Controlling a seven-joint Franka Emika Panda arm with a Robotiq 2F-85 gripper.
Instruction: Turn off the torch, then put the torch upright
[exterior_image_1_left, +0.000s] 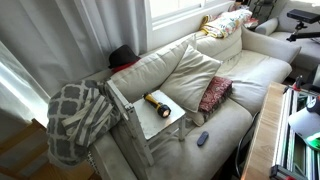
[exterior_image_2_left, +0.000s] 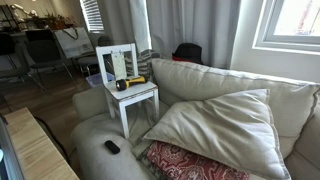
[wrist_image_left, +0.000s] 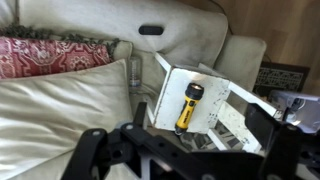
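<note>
The torch (wrist_image_left: 189, 106) has a yellow body with a black head and a black end. It lies on its side on the seat of a small white chair (wrist_image_left: 168, 92) that stands on the sofa. It shows in both exterior views (exterior_image_1_left: 157, 104) (exterior_image_2_left: 129, 84). Whether its lamp is lit is unclear. My gripper (wrist_image_left: 186, 138) shows only in the wrist view. It is open and empty, hovering above the chair with the torch between and beyond its dark fingers, not touching it.
A dark remote-like object (wrist_image_left: 150, 30) (exterior_image_1_left: 202, 138) (exterior_image_2_left: 112, 147) lies on the sofa seat. A red patterned cushion (wrist_image_left: 50, 55) (exterior_image_1_left: 215, 94) and large cream cushions (exterior_image_2_left: 215, 130) lie beside the chair. A chequered blanket (exterior_image_1_left: 80, 115) hangs over the sofa arm.
</note>
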